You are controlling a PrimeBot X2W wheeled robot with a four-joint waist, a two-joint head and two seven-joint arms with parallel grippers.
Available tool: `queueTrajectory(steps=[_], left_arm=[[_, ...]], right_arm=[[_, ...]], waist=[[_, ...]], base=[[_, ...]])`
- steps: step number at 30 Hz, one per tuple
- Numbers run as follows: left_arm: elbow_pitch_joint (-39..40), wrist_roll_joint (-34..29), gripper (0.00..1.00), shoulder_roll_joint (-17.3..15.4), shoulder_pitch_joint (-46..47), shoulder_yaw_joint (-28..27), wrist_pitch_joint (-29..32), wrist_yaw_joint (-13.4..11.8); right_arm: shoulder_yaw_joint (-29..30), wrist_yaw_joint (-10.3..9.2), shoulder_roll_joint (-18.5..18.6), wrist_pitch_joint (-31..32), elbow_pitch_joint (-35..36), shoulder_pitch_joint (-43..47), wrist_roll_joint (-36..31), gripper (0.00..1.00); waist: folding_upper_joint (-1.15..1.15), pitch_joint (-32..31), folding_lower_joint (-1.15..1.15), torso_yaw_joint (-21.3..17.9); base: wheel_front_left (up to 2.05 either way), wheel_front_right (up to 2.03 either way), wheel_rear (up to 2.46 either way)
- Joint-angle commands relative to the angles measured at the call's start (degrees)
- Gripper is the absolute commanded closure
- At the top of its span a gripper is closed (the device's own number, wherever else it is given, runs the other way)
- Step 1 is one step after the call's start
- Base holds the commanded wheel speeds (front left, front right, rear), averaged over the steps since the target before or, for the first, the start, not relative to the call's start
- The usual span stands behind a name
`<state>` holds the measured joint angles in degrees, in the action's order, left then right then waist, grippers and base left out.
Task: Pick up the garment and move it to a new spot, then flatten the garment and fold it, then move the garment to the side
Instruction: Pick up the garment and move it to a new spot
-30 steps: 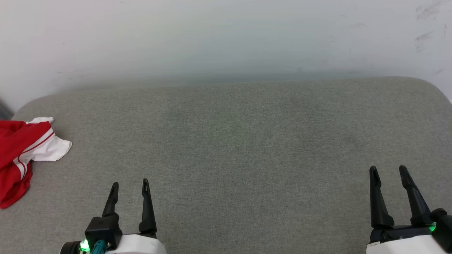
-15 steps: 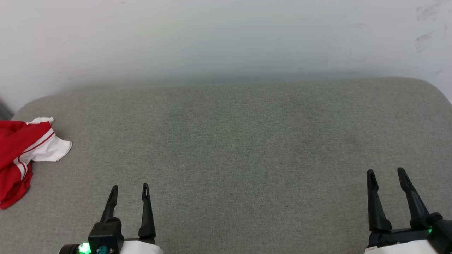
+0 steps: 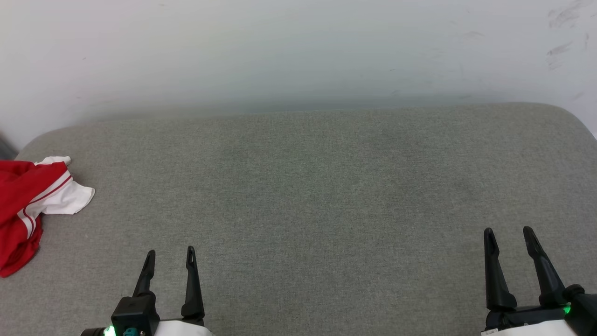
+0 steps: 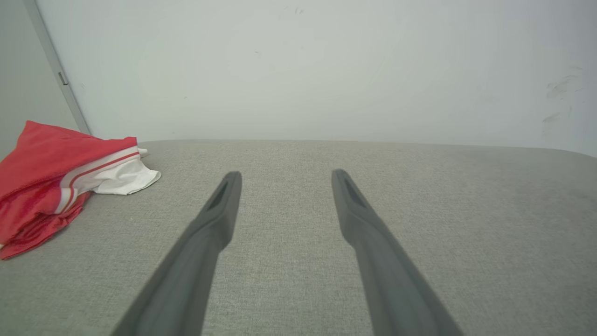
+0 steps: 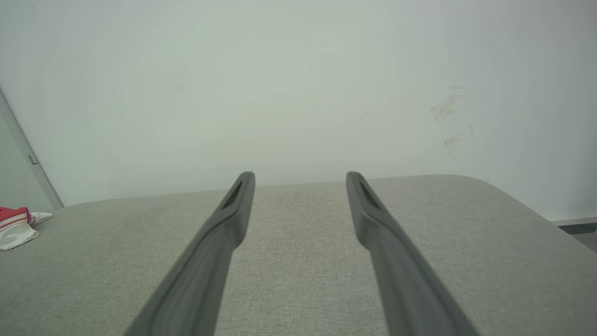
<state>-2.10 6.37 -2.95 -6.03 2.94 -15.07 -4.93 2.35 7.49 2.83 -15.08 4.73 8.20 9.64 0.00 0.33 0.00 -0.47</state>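
Note:
The garment (image 3: 28, 205), red with a white sleeve and red-white striped trim, lies bunched at the far left edge of the grey cushion (image 3: 317, 186); the frame's left edge cuts part of it off. It also shows as the garment (image 4: 60, 177) at the left of the left wrist view and the garment (image 5: 16, 226) small at the far left of the right wrist view. My left gripper (image 3: 170, 254) stands open at the lower left, well to the right of the cloth, holding nothing. At the lower right my right gripper (image 3: 508, 231) is open and empty, far from the garment.
A pale wall (image 3: 298, 51) rises directly behind the cushion. The cushion's right corner is rounded, and a strip of floor (image 5: 578, 228) shows past it. A grey vertical frame (image 4: 56, 70) stands at the wall's left end.
Both grippers have drawn back a little toward the near edge of the cushion, still open. The garment has not moved.

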Motion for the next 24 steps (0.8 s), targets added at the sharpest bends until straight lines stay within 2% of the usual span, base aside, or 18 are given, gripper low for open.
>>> queueTrajectory(steps=[1, 13, 24], left_arm=[[-0.1, 0.39, 0.0, 0.08, -0.59, -0.14, -0.16, 0.23], [-0.69, 0.24, 0.0, 0.08, 0.26, -0.23, -0.16, -0.47], [-0.44, 0.0, 0.0, 0.08, -0.38, -0.51, -0.16, -1.62]], right_arm=[[-0.11, 0.0, 0.09, -0.14, -0.16, 0.31, 0.43, 0.0], [0.0, 0.0, 0.09, -0.14, -0.52, 0.74, 0.58, 0.0], [-0.48, 0.0, 0.08, -0.14, -0.28, 1.57, 0.01, 0.0]], waist=[[0.0, 0.05, 0.0, -0.02], [0.0, 0.13, 0.0, 1.22], [0.0, 0.04, 0.0, 6.7]], base=[[0.0, 0.0, 0.0], [0.0, 0.0, 0.0], [0.0, 0.0, 0.0]])
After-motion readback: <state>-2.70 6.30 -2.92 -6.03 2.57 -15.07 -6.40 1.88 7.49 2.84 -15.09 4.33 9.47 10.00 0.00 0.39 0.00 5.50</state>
